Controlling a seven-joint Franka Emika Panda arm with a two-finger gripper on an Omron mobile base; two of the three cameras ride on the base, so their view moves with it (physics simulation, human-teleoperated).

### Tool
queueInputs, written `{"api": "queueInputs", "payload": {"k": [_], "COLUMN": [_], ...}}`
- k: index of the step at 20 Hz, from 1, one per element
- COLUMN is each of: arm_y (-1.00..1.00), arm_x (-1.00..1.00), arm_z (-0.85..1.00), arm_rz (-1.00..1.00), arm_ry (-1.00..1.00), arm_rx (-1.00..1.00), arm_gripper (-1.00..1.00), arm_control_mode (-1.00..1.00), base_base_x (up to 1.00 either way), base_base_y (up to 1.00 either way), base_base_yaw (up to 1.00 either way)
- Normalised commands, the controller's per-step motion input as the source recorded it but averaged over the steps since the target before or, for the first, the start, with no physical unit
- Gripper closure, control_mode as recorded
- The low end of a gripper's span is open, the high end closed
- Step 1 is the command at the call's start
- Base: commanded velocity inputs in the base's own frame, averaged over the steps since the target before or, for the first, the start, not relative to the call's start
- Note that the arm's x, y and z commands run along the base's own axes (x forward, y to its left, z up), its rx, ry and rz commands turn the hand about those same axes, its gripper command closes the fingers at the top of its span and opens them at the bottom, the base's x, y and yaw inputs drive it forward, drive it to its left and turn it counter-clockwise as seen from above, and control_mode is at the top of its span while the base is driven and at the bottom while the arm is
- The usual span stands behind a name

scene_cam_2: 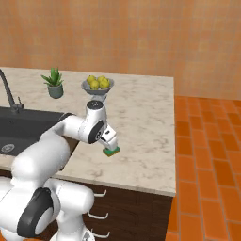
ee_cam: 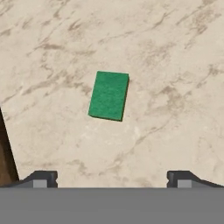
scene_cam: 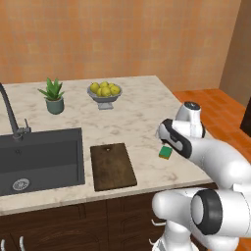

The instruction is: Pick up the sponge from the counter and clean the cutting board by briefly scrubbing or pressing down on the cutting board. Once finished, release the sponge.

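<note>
The hand (ee_cam: 112, 178) hangs over the desk (scene_cam: 142, 110) with its two fingertips (ee_cam: 41, 178) spread wide and nothing between them, and the sponge (ee_cam: 109, 95) lies flat on the marble below it, green face up. From the left base view the sponge (scene_cam: 165, 153) sits near the desk's right end, well apart from the cutting board (scene_cam: 112, 166), which lies just beside the sink (scene_cam: 39, 159). Further back stand a potted plant (scene_cam: 53, 95) and a bowl of lemons (scene_cam: 104, 91), and from the right base view the arm's wrist is right above the sponge (scene_cam_2: 112, 151).
</note>
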Motion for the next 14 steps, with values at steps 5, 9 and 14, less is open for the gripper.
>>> {"api": "queueInputs", "payload": {"k": [5,9,14], "arm_y": [-0.08,0.00,0.00], "arm_x": [0.20,0.25,0.12], "arm_z": [-0.20,-0.16,-0.23], "arm_rz": [0.00,0.00,0.00], "arm_ry": [0.00,0.02,0.00], "arm_rx": [0.00,0.00,-0.04], "arm_gripper": [-1.00,-1.00,-1.00], "arm_control_mode": [-1.00,-1.00,-1.00], "base_base_x": [0.00,0.00,0.00], "base_base_y": [0.00,0.00,0.00], "base_base_yaw": [0.00,0.00,0.00]}}
